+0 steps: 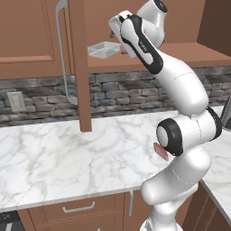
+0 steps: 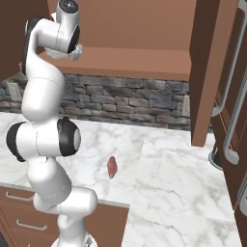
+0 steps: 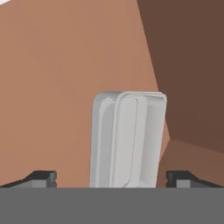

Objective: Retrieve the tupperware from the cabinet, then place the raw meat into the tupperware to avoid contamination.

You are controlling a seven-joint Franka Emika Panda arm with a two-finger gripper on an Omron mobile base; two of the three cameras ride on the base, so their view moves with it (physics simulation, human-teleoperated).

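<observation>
The tupperware [image 1: 103, 49], a shallow whitish container, lies on the bottom shelf of the open cabinet [image 1: 194, 50]. In the hand view the tupperware [image 3: 127, 140] runs lengthwise away from me, its near end between my fingertips [image 3: 43, 178]. My gripper [image 1: 116, 43] is raised to the shelf just right of the container, and its jaws stand open, wide of both sides, holding nothing. My gripper [image 3: 113, 179] points into the cabinet. The raw meat [image 2: 112, 166], a small red slab, lies on the marble counter [image 2: 169, 183] near its front edge; in the left base view the raw meat [image 1: 160, 151] is partly hidden behind my arm.
An open cabinet door [image 1: 81, 67] hangs edge-on left of the container, with a long curved handle [image 1: 61, 54] beside it. Another open door [image 2: 207, 72] stands at the right. Below the cabinet are a stone backsplash [image 1: 117, 92], a wall outlet [image 1: 16, 101] and lower drawers [image 1: 79, 208].
</observation>
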